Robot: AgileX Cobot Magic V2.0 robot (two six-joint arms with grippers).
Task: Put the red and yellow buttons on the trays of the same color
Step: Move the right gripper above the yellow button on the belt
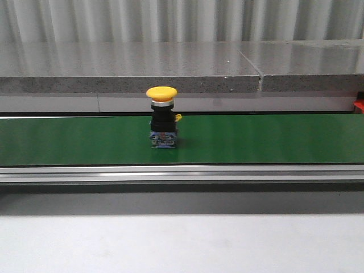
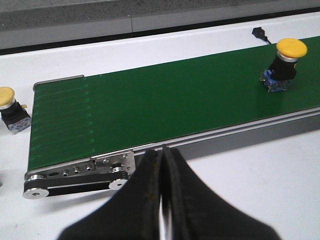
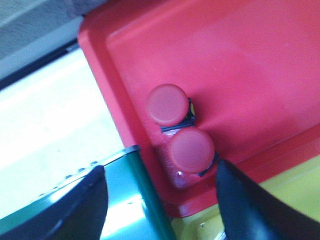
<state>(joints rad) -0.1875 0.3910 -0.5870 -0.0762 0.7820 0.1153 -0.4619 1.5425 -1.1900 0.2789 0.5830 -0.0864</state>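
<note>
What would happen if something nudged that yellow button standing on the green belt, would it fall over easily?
Probably yes. The yellow button stands upright on the green belt with a wide cap over a small base, so a nudge near the top would likely tip it. It looks like rigid plastic, so it should hold its shape. Once over, the round cap might let it roll a little.

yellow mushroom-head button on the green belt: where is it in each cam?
Front view: the yellow mushroom-head push button stands upright near the picture's middle, on the green conveyor belt.
Left wrist view: same button in the upper right corner, on the belt.
Right wrist view: not in it.
Shared landmark: the green belt, whose edge also shows in the right wrist view.
</note>
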